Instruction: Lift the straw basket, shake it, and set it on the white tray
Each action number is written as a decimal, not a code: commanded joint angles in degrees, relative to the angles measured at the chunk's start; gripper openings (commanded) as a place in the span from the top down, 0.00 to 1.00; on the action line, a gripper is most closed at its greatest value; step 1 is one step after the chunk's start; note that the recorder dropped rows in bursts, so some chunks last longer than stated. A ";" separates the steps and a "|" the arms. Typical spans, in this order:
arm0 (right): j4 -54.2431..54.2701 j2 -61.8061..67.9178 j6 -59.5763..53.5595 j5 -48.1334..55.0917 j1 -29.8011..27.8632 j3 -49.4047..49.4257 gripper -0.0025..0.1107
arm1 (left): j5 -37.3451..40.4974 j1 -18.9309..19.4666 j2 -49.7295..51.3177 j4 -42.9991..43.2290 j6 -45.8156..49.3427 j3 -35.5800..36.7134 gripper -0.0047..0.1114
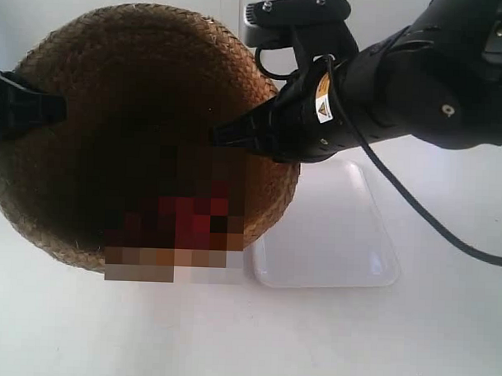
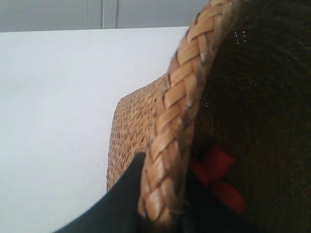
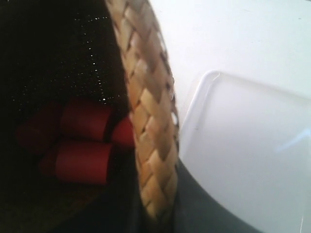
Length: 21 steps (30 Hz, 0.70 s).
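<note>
The straw basket (image 1: 114,92) hangs in the air, filling the exterior view's left, its mouth tilted toward the camera. My left gripper (image 2: 163,199) is shut on its braided rim (image 2: 177,121), one dark finger (image 2: 121,194) outside the wall. On the opposite side, my right gripper (image 3: 158,204) is shut on the braided rim (image 3: 148,121); it is the arm at the exterior view's right (image 1: 261,135). The white tray (image 1: 332,232) lies flat on the table beside and below the basket, also in the right wrist view (image 3: 248,150).
Red cylindrical pieces (image 3: 82,145) lie inside the basket, seen red in the left wrist view too (image 2: 218,174). The white table (image 1: 353,340) spreads around the tray. A black cable (image 1: 415,202) trails from the right arm over the table, right of the tray.
</note>
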 commanded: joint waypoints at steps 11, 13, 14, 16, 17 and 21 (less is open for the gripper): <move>-1.58 1.85 -1.98 -2.83 0.04 0.07 0.98 | -0.23 -0.11 -0.92 -0.24 0.57 -0.19 0.96; -1.58 1.85 -1.98 -2.52 0.04 0.07 0.98 | -0.45 -0.11 -0.44 -0.24 0.57 -0.13 0.96; -1.58 1.85 -1.98 -2.41 0.04 0.07 0.98 | -0.60 -0.11 0.03 -0.24 0.57 -0.13 0.96; -1.87 1.85 -2.25 -2.14 0.04 0.07 0.98 | -1.05 -0.11 1.39 -0.24 0.57 -0.13 0.96; -2.02 1.85 -2.25 -1.97 0.04 0.07 0.98 | -1.05 -0.11 2.01 -0.24 0.57 -0.13 0.96; -2.02 1.47 -2.37 -1.59 0.04 0.07 0.98 | -0.35 -0.11 2.43 -0.70 0.46 -0.13 0.96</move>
